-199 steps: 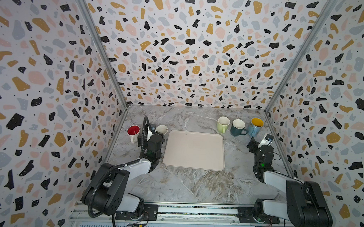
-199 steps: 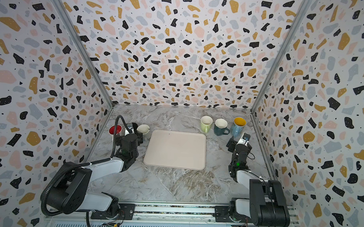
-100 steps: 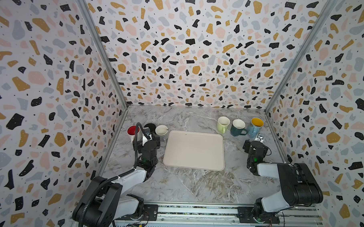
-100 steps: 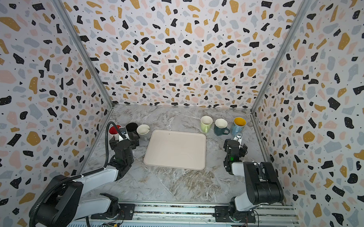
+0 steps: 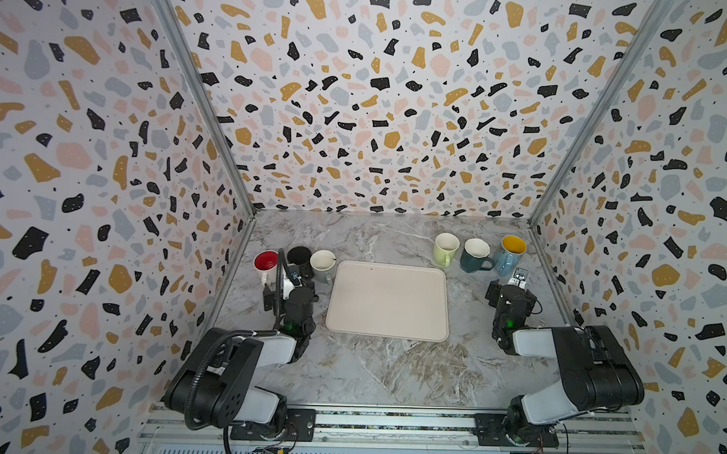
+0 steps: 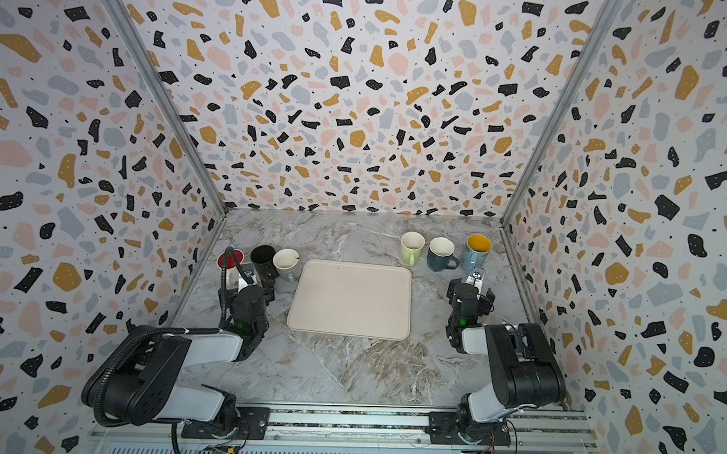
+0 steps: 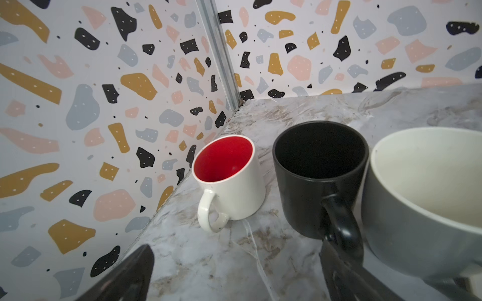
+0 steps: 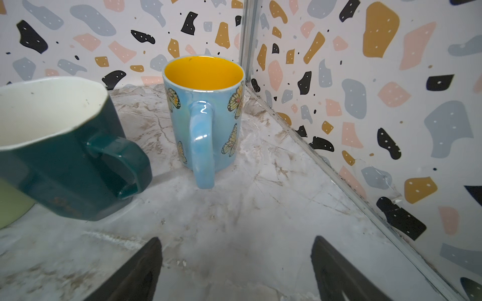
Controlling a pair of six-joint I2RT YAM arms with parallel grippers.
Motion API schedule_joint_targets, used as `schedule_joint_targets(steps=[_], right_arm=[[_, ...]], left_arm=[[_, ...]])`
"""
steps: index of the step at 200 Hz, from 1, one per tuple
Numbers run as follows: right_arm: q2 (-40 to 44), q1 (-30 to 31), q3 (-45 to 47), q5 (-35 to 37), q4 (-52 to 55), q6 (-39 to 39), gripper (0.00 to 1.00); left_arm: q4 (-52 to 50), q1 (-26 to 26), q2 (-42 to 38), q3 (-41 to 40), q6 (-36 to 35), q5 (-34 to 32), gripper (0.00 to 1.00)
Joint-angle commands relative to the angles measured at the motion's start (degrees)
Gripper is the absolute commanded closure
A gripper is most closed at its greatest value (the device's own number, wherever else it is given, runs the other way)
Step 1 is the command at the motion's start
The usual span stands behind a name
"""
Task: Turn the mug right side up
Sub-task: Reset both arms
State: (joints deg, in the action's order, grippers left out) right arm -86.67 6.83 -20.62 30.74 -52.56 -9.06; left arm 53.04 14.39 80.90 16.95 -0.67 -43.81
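Six mugs (image 5: 447,248), three ahead of each claw, all stand mouth-up on the marble counter (image 5: 390,374), so with left claw (image 7: 236,245) and right claw (image 8: 236,238) both wide and empty, I fear the finger (image 7: 339,273) just beside the matte black mug (image 7: 318,182) hooking its handle and tipping it over.

We are finding the tray (image 5: 387,299) lying flat at the middle of the table (image 5: 390,374). Just left of the tray's far left corner, the left row of mugs (image 5: 299,257) is standing three abreast, close together. Behind the tray's far right corner, the right row of mugs (image 5: 475,255) is standing three abreast, running rightward past the tray's edge.
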Motion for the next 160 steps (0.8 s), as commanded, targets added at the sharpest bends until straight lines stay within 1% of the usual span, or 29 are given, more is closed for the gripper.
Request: schedule_joint_targets(steps=[1,8,24,51,75,96,105,114,126,127,128,130,139,146,152,160], right_arm=[[2.2,0.5,1.3,-1.2,-4.6,1.4,0.08],[2.2,0.4,1.4,-1.5,-4.9,1.6,0.08],[2.5,0.3,2.2,-3.5,-6.3,2.4,0.08],[3.3,0.5,6.7,-12.1,-14.8,6.8,0.08],[2.4,0.3,5.7,-14.0,-13.9,7.2,0.08],[2.2,0.4,5.3,-14.2,-13.3,7.3,0.08],[2.2,0.4,5.4,-14.1,-13.3,7.4,0.08],[2.4,0.4,5.8,-14.1,-13.9,7.5,0.08],[2.6,0.4,6.8,-15.0,-15.5,7.7,0.08],[2.6,0.4,7.0,-15.2,-15.8,7.8,0.06],[2.6,0.4,7.2,-15.2,-16.1,7.9,0.03],[2.6,0.4,7.5,-15.6,-16.8,8.0,0.0],[2.1,0.4,9.9,-17.2,-19.8,7.9,0.01],[-0.3,-0.1,12.2,-17.1,-29.2,8.3,0.01],[-1.1,-0.1,13.0,-17.1,-32.1,8.7,0.01],[0.4,-0.1,12.3,-17.4,-28.1,7.8,0.01]], left_arm=[[4.6,-2.3,0.8,0.7,2.1,2.4,0.0],[2.3,-2.7,1.0,1.7,2.5,3.0,0.0],[2.2,-2.9,1.4,2.0,2.5,3.1,0.0],[1.7,-3.1,1.6,2.3,2.7,3.3,0.0],[1.9,-3.1,1.3,2.0,2.7,3.4,0.0],[3.5,-3.1,0.5,0.7,2.4,4.3,0.0],[5.4,-3.1,-0.1,-0.4,2.1,4.9,0.0],[8.1,-3.1,-1.6,-2.8,1.4,7.2,0.0],[15.1,-3.2,-2.8,-7.5,1.4,7.7,0.0],[15.6,-3.2,-2.8,-7.9,1.5,7.7,0.0],[16.2,-3.3,-2.8,-8.2,1.6,7.7,0.0],[17.2,-3.4,-2.6,-8.9,1.9,7.9,0.0],[26.4,-4.3,0.8,-11.6,2.1,8.7,0.0],[30.6,-4.3,2.9,-11.9,1.3,7.6,0.0],[28.1,-4.3,2.2,-11.2,1.3,8.1,0.0],[20.2,-4.3,-0.3,-9.2,1.8,9.4,0.0]])
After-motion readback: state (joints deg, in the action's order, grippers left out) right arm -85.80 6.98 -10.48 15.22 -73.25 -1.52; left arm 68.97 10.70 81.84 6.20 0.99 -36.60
